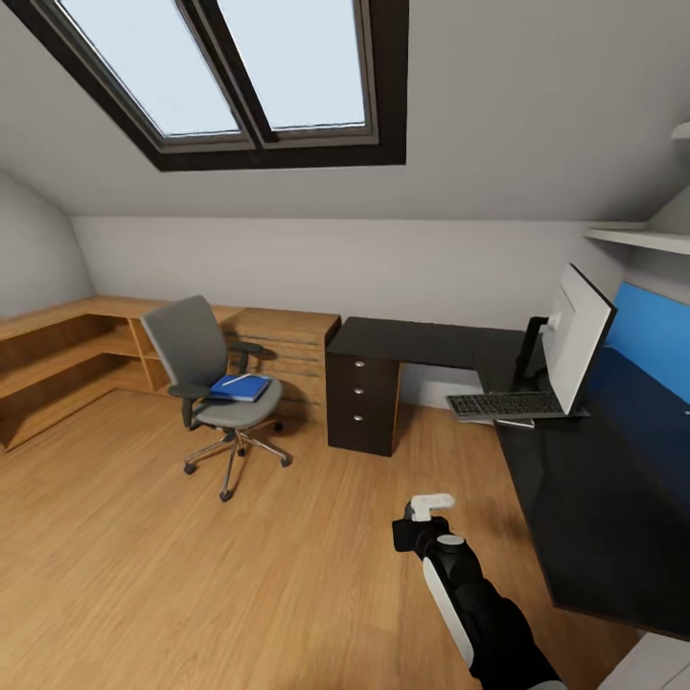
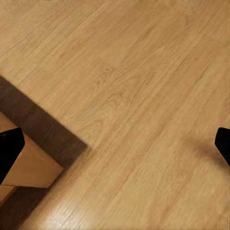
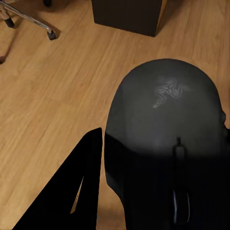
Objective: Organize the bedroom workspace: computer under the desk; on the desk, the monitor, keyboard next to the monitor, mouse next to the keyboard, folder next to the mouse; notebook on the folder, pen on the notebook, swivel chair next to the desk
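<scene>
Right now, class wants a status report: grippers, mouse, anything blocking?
Right gripper shut on mouse. Left gripper open. Folder on swivel chair.

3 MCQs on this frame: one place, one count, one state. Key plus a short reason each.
1. Where is the folder?
A. on the desk
B. on the swivel chair seat
C. on the floor

2. How many silver knobs show on the drawer unit?
A. one
B. three
C. five

3. What is the right gripper doing?
A. holding the mouse
B. hanging open
C. holding the keyboard

Key: B, the blue folder lies on the swivel chair; B, three knobs in a column; A, the mouse sits against the fingers.
</scene>
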`<state>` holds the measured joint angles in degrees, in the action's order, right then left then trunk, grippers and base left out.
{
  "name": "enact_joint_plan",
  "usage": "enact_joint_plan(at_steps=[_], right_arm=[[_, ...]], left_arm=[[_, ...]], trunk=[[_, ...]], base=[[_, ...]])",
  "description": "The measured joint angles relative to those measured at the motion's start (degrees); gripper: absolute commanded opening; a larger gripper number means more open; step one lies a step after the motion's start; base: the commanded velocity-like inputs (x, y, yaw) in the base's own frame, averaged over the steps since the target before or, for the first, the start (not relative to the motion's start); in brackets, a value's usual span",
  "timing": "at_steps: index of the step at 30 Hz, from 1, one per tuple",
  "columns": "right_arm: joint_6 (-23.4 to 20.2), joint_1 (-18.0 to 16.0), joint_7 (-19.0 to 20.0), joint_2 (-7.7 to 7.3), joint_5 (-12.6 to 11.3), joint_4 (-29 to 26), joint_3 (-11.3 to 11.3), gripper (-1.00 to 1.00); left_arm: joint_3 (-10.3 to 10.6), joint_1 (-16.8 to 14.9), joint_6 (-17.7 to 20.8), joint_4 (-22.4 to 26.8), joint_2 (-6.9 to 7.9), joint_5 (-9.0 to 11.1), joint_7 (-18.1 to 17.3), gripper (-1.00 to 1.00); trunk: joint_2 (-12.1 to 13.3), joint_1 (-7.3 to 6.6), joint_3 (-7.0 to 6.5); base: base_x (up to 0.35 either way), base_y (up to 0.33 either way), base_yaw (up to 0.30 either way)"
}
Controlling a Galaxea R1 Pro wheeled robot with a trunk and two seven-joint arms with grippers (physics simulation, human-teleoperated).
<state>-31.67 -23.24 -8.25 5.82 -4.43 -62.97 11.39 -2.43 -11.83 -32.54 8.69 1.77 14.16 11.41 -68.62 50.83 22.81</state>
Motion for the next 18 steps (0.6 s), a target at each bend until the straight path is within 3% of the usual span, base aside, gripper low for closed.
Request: enact_joint_plan(at_steps=[6, 18], right_arm=[[0.27, 0.0, -0.13, -0.03, 0.18, 0.1, 2.5, -1.0], [0.59, -0.01, -0.25, -0.09, 0.23, 0.04, 2.82, -1.0]], left_arm=[[0.01, 0.0, -0.08, 0.0, 0.0, 0.03, -0.08, 1.0], [0.01, 0.0, -0.09, -0.03, 0.0, 0.01, -0.03, 1.0]], trunk=[[2.4, -1.35, -1.08], [7.22, -3.99, -3.23]], base=[[0.144, 0.0, 0.0], [0.319, 0.0, 0.0]])
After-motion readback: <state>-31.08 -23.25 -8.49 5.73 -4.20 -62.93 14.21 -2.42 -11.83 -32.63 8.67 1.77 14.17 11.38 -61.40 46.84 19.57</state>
